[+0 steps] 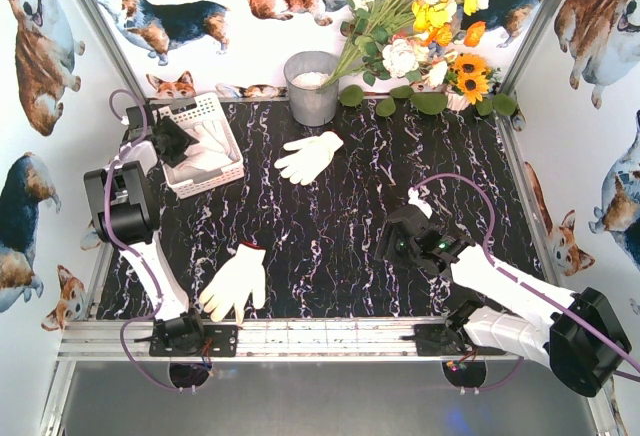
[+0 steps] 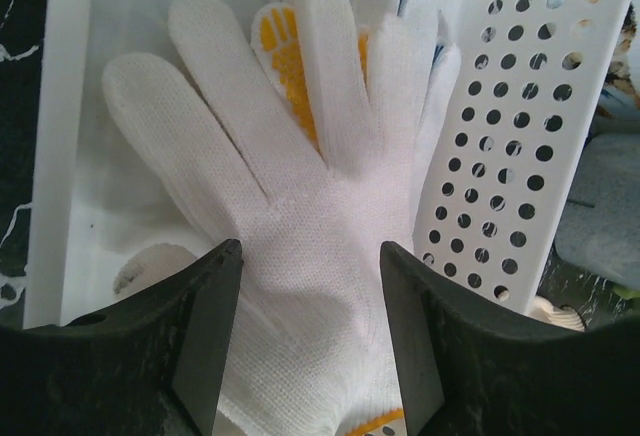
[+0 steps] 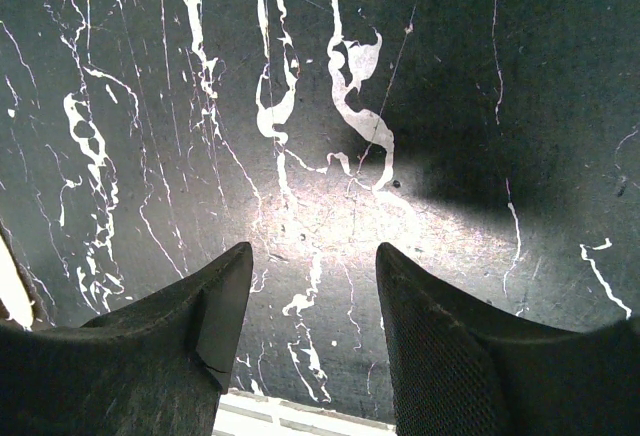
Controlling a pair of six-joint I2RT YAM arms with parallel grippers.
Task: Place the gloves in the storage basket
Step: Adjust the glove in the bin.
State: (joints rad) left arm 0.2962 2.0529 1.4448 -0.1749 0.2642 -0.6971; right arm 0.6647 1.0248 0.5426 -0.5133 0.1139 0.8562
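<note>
The basket (image 1: 200, 111) sits far left. Its top glove (image 2: 300, 206) lies along its length under the wide-open left gripper (image 2: 310, 256). On the table (image 1: 330, 246), a second glove (image 1: 308, 156) lies near the bucket (image 1: 311, 86). A third glove (image 1: 236, 281) points its fingers at the near edge. The right gripper (image 3: 312, 256) gapes, empty.

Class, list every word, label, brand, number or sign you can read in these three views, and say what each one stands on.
No readable text shows in any view.
storage basket: plain white with round holes, no label.
gloves: plain knit, no lettering.
grey bucket: no marking shows.
walls: corgi pictures only, no words.
</note>
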